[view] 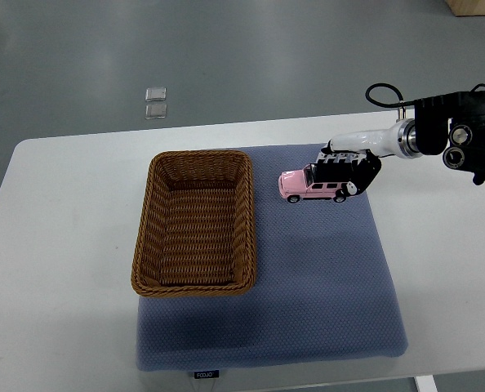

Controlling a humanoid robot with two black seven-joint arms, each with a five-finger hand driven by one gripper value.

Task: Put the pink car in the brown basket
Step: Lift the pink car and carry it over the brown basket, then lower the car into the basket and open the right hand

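1. Pink toy car (306, 187), though the smallest thing here, is held above the blue mat to the right of the basket, upright, nose pointing toward the basket; it is outside the basket, with a strip of mat between them.
2. White table (55, 269) fills most of the view, with grey floor beyond its far edge.
3. Blue padded mat (332, 286) covers the table's middle and right, its near edge reaching almost to the table's front.
4. Brown wicker basket (195, 222) is rectangular and rests on the mat's left part, its left side overhanging onto the bare table; nothing lies inside it.
5. Right arm enters from the picture's right edge, a black housing and white forearm leading down to the car.
6. Right hand (347, 167) has its black fingers curled over the car's roof and rear, closed around it.
7. Two small clear squares (155, 103) lie on the floor beyond the table, one just behind the other.
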